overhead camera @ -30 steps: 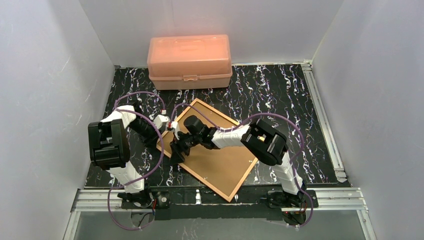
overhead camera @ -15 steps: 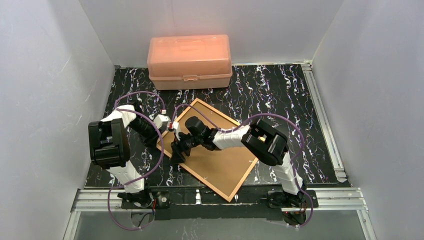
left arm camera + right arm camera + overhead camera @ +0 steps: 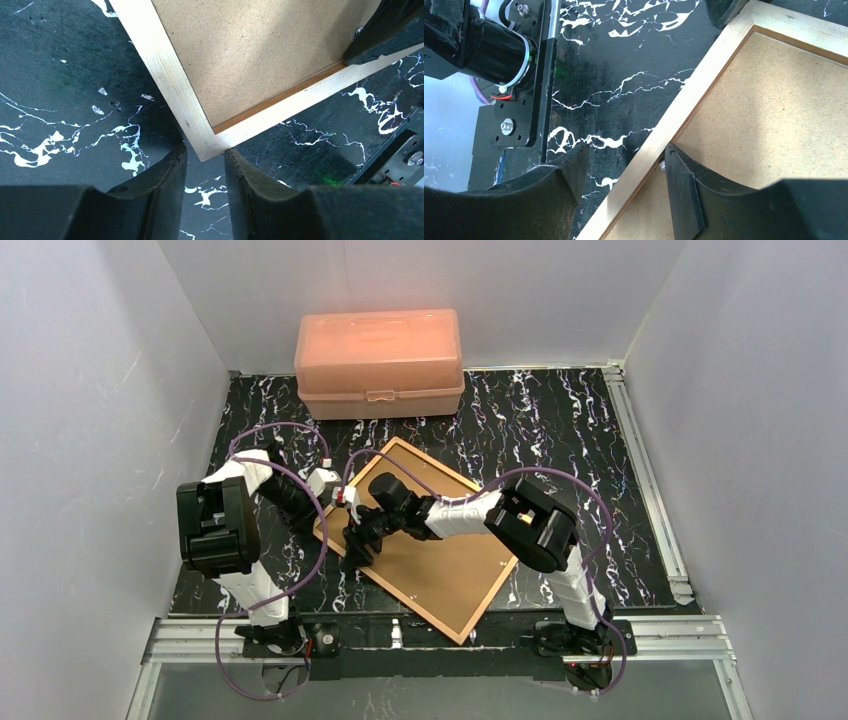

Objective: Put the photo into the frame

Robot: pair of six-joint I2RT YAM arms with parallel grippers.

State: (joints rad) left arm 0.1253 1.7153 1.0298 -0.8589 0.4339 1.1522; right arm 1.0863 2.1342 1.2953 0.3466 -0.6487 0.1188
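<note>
The frame [image 3: 425, 612] lies back side up on the black marbled table, turned like a diamond, with a brown backing board [image 3: 450, 570] sitting in it. The photo is hidden from every view. My left gripper [image 3: 335, 496] is at the frame's left corner. Its fingers are open a little, and the pale wooden corner [image 3: 207, 145] sits just at their tips [image 3: 205, 152]. My right gripper [image 3: 624, 160] is open and straddles the frame's near-left border [image 3: 684, 107]. One finger [image 3: 684, 195] rests on the backing board [image 3: 774, 110], the other stands over the table outside.
A pink translucent plastic box [image 3: 378, 362] stands at the back of the table against the wall. White walls close in on the left, right and back. Metal rails run along the near edge [image 3: 650, 630] and the right side [image 3: 640, 460].
The right wrist has edged slightly along the frame's near-left border. The left arm and the frame stay where they were.
</note>
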